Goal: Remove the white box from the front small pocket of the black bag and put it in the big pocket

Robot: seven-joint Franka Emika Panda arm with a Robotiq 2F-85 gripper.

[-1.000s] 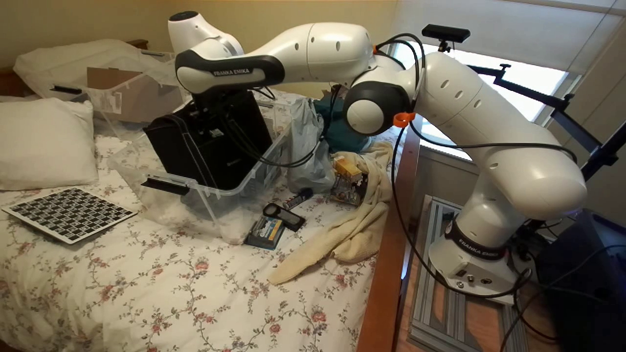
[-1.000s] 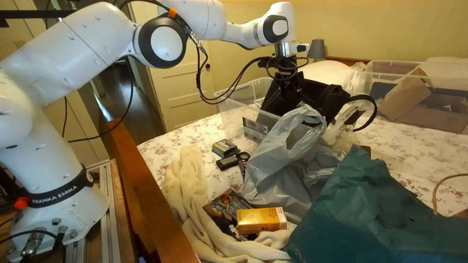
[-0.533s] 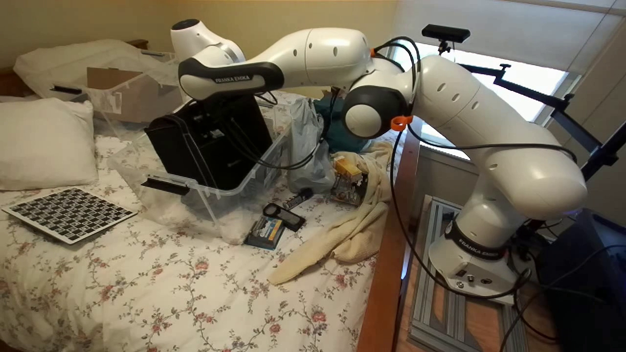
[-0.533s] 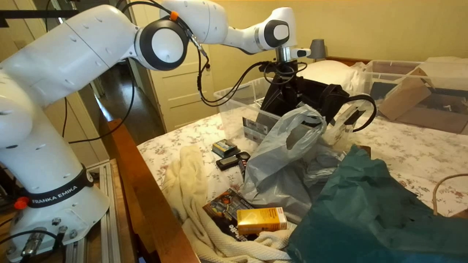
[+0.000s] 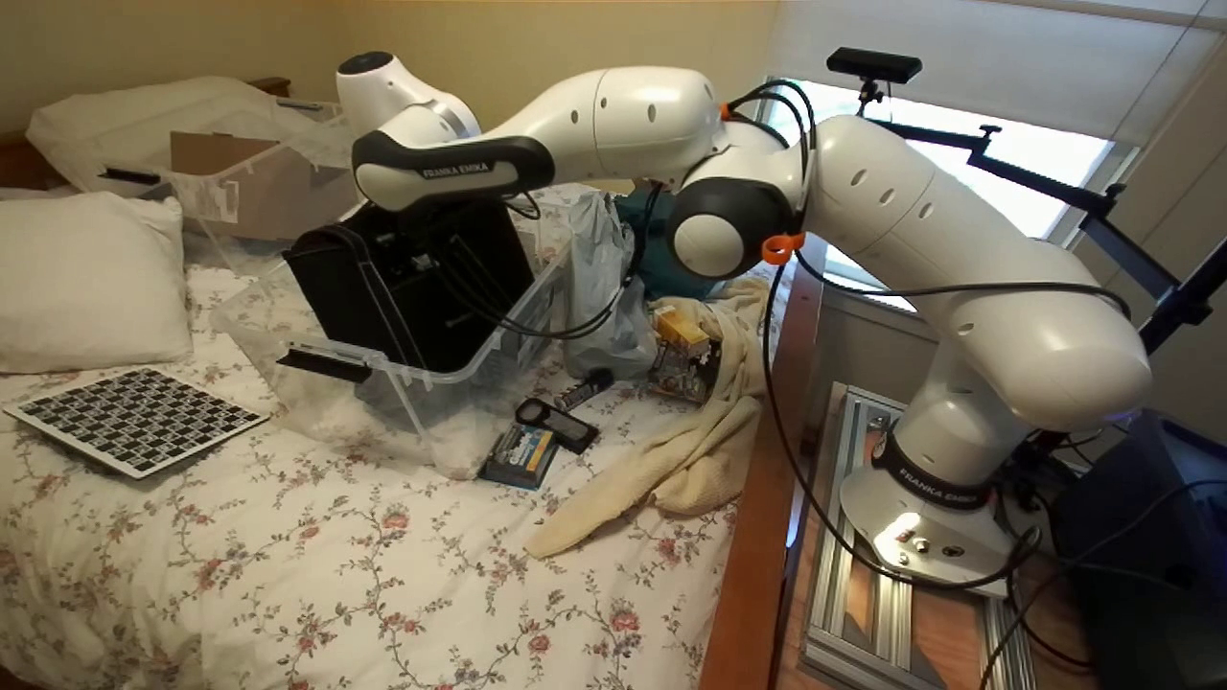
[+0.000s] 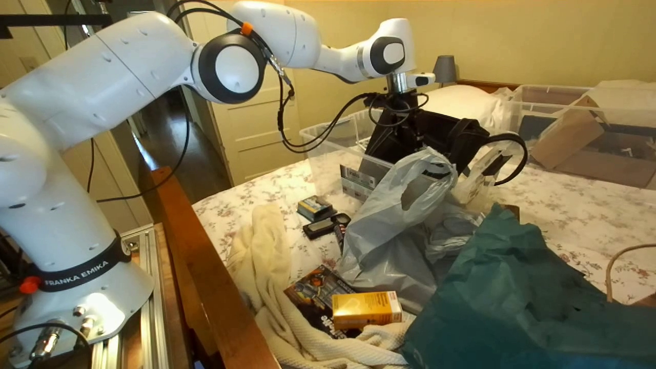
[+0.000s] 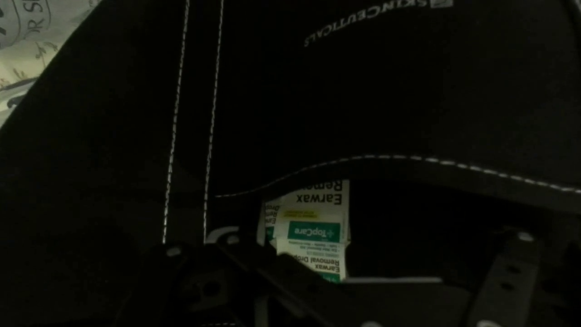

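My jaws are spread well apart at the front pocket (image 7: pixel 390 104) of the black bag (image 5: pixel 412 311). The white box (image 7: pixel 313 218), green-labelled, is in that pocket: one end runs behind the curved stitched edge (image 7: pixel 376 157). In the wrist view it shows between my jaws, closer to one, which covers part of it; whether they touch I cannot tell. The bag sits tilted in a clear bin (image 5: pixel 355 412) on the bed (image 5: pixel 403 594), a grey plastic bag (image 6: pixel 387 251) just beside.
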